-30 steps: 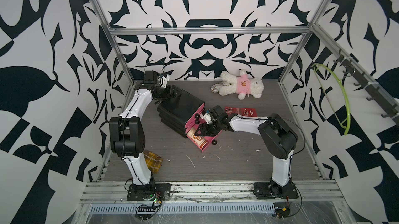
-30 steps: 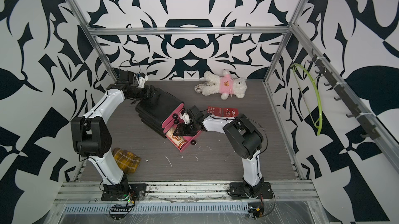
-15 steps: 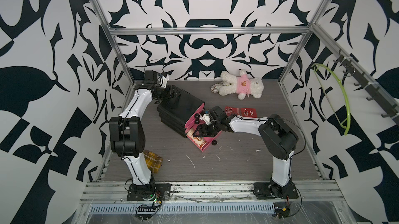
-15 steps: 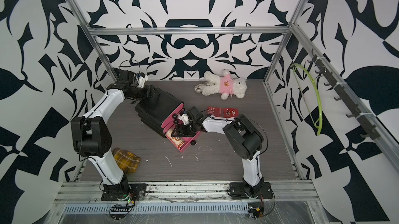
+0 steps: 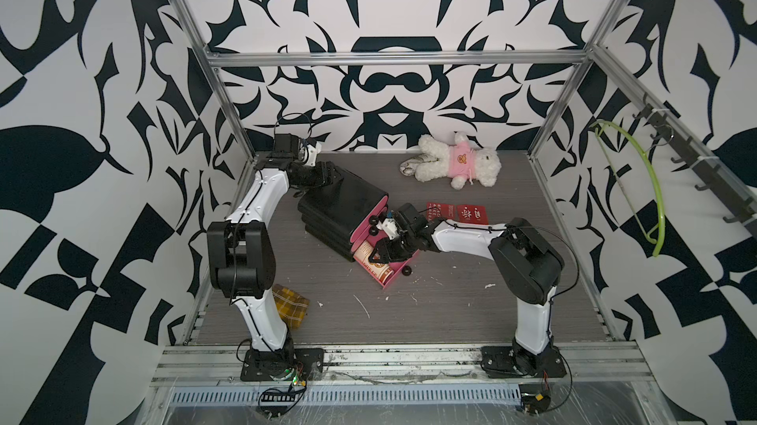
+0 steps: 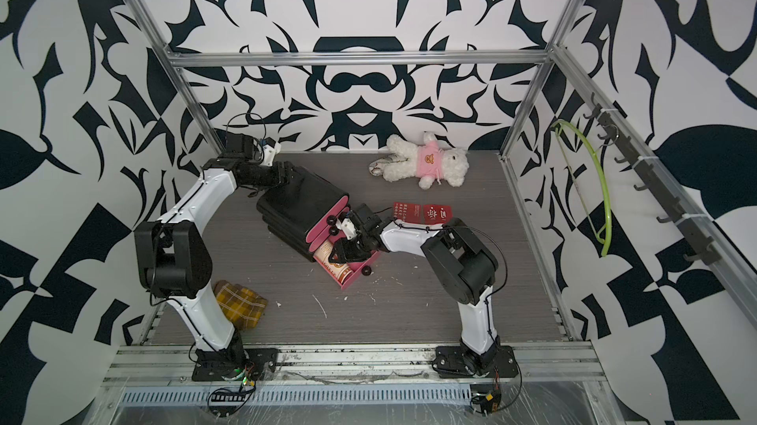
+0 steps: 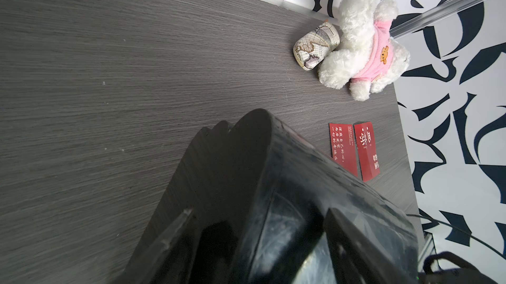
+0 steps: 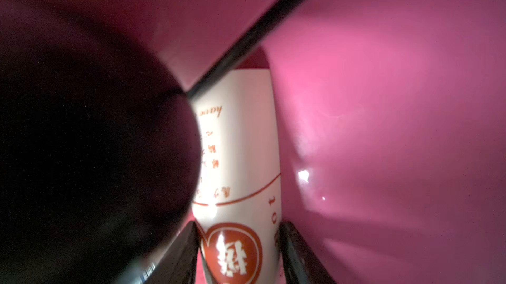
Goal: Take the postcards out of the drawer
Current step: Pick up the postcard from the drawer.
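On the grey table, the right gripper has just narrowed its fingers inside the pink drawer onto the cream postcard bowed between them, seemingly gripped, the red postcards already lying out behind.

Two red postcards side by side, plush bear, black drawer unit

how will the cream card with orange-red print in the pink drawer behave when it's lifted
Likely floppy: the cream card with orange-red print bows between the fingers of the right pincer. Probably light, since it looks thin. Its smooth face could slip against the pink plastic drawer walls.
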Action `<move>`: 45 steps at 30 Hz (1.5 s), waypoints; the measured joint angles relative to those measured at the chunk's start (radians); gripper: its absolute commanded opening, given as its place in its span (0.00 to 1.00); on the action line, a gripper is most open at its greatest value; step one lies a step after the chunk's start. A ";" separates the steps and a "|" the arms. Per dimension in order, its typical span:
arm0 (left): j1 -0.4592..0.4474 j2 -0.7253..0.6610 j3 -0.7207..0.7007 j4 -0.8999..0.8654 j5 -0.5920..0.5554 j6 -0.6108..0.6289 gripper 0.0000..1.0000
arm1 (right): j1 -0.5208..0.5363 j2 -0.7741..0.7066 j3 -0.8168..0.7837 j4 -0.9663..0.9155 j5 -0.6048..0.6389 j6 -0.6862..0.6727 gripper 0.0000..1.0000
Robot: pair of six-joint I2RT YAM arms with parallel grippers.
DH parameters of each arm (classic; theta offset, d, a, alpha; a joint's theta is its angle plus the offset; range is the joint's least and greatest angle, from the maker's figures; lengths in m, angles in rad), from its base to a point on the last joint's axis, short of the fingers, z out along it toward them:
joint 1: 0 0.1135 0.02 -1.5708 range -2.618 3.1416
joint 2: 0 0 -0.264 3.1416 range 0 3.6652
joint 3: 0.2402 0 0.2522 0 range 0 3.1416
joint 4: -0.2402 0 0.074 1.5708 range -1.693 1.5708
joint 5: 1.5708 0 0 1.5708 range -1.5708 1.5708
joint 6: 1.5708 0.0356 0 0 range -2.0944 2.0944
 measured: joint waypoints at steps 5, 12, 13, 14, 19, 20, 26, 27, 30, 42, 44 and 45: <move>0.000 0.000 0.000 0.000 0.000 0.000 0.77 | 0.000 0.003 0.008 -0.012 -0.004 0.027 0.43; 0.000 0.000 0.001 -0.001 0.000 -0.001 0.77 | -0.011 0.003 0.018 -0.030 -0.046 0.073 0.44; 0.000 0.000 0.001 -0.001 0.001 -0.001 0.77 | -0.013 0.003 0.020 -0.034 -0.052 0.078 0.43; 0.000 0.000 0.001 -0.001 0.001 -0.001 0.77 | -0.018 0.003 0.021 -0.035 -0.059 0.085 0.44; 0.000 0.000 0.001 -0.002 0.001 -0.001 0.77 | -0.043 0.002 0.029 -0.043 -0.079 0.112 0.43; 0.000 0.000 0.001 -0.002 0.001 -0.002 0.77 | -0.050 0.000 0.030 -0.047 -0.083 0.115 0.42; 0.000 0.000 0.001 -0.003 0.002 -0.002 0.77 | -0.087 -0.009 0.030 -0.079 -0.108 0.134 0.41; 0.000 0.000 0.001 -0.003 0.002 -0.002 0.77 | -0.091 -0.011 0.030 -0.084 -0.110 0.136 0.41; 0.000 0.000 0.001 -0.003 0.002 -0.003 0.77 | -0.101 -0.026 0.026 -0.101 -0.115 0.141 0.41; 0.000 0.000 0.001 -0.004 0.003 -0.003 0.78 | -0.115 -0.207 -0.013 -0.202 -0.106 0.124 0.41; 0.000 0.000 0.001 -0.004 0.004 -0.004 0.78 | -0.121 -0.226 -0.028 -0.217 -0.103 0.116 0.40; 0.000 0.000 0.001 -0.004 0.004 -0.004 0.77 | -0.122 -0.232 -0.036 -0.223 -0.101 0.112 0.40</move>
